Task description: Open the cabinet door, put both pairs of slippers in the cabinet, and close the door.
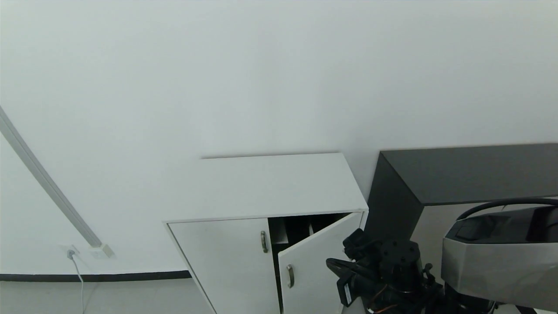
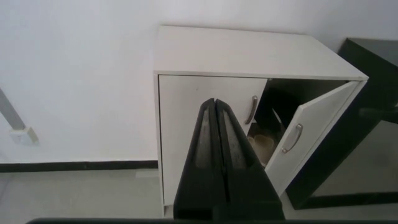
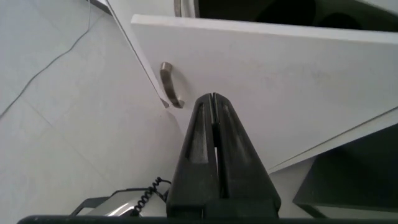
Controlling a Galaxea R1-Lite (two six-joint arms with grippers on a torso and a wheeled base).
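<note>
The white cabinet (image 1: 270, 187) stands against the wall with its left door (image 1: 218, 257) closed and its right door (image 1: 314, 261) partly open. Inside, a beige slipper (image 2: 262, 146) lies on a shelf behind the open door (image 2: 317, 137). My left gripper (image 2: 214, 106) is shut and empty, held back from the cabinet front and facing it. My right gripper (image 3: 213, 98) is shut and empty, close to the outer face of the right door (image 3: 280, 74), beside its metal handle (image 3: 170, 86). My right arm (image 1: 383, 274) is low, just right of that door.
A black desk (image 1: 457, 174) stands right next to the cabinet, on its right. On the wall to the left are a slanted cable duct (image 1: 43, 183) and a socket (image 1: 69, 253) with a cord (image 3: 50, 62) running along the floor.
</note>
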